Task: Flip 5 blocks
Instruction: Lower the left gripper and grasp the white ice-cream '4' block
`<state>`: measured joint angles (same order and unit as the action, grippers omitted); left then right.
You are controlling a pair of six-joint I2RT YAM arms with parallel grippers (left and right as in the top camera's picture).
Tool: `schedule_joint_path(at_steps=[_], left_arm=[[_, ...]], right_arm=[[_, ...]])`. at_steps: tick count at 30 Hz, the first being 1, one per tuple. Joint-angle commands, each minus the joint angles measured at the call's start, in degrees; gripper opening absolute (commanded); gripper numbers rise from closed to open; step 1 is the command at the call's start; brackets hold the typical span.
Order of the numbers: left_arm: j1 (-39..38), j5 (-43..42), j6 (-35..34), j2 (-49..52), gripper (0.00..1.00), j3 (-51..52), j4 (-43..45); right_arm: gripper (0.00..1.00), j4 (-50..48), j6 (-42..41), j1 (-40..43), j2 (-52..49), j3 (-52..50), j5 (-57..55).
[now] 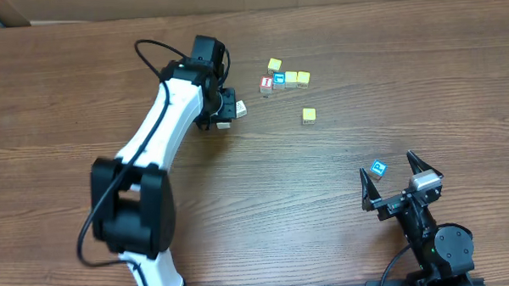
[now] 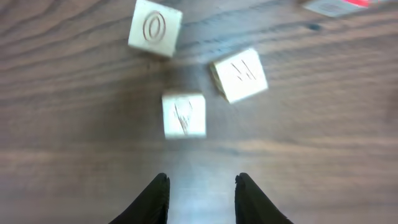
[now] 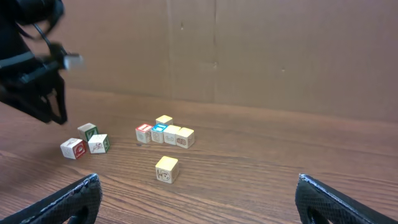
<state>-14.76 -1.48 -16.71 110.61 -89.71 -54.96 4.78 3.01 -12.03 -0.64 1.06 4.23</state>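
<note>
Table [image 1: 342, 233]: brown wood-grain laminate, matte, with dark streaks running along its length. Plain tan cardboard [image 3: 280, 50] stands as a wall behind the far edge, with vertical seams visible. Left hand [image 2: 199, 190]: dark tapered fingers a little apart, with only bare table between them and nothing gripped. It hovers toward the far edge, left of middle. Three cream blocks [image 2: 184, 115] lie just beyond its tips. They are small wooden cubes with softened edges and pale tops carrying shallow engraving. The farthest one [image 2: 155, 28] shows a ringed O; the marks on the other two are too blurred to read. All three sit apart from each other, each turned at its own angle. The right wrist view shows red and green on their side faces. A cluster of blocks [image 1: 288, 77] sits near the middle of the far edge, touching in a short row, with a red-faced block [image 1: 267, 83] at its left end and a blue face next to it. A lone yellow block [image 1: 309, 115] lies nearer the table's centre. A blue block [image 1: 378, 167] with a white mark lies toward the near right corner, just beside one fingertip of the right hand [image 3: 199, 183]. That hand's black fingers are spread wide and clamp nothing.
</note>
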Motion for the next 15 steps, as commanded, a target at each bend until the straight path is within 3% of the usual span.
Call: schedule_joint_path(at_steps=[1, 5, 8, 15], left_arm=[[-1.99, 0.48, -3.87, -3.02, 0.31, -0.57, -2.19], [-3.13, 4.74, -5.31, -1.88, 0.43, -0.35, -2.62], [-3.17, 5.35, -5.44, 0.35, 0.61, -0.35, -1.36], [-1.99, 7.63, -5.62, 7.26, 0.49, -0.35, 2.91]], right_arm=[[1.0, -0.24, 0.04, 0.22, 0.39, -0.59, -0.26], [1.0, -0.24, 0.04, 0.22, 0.39, -0.59, -0.26], [1.0, -0.24, 0.04, 0.22, 0.39, -0.59, -0.26], [1.0, -0.24, 0.04, 0.22, 0.39, -0.59, -0.26]])
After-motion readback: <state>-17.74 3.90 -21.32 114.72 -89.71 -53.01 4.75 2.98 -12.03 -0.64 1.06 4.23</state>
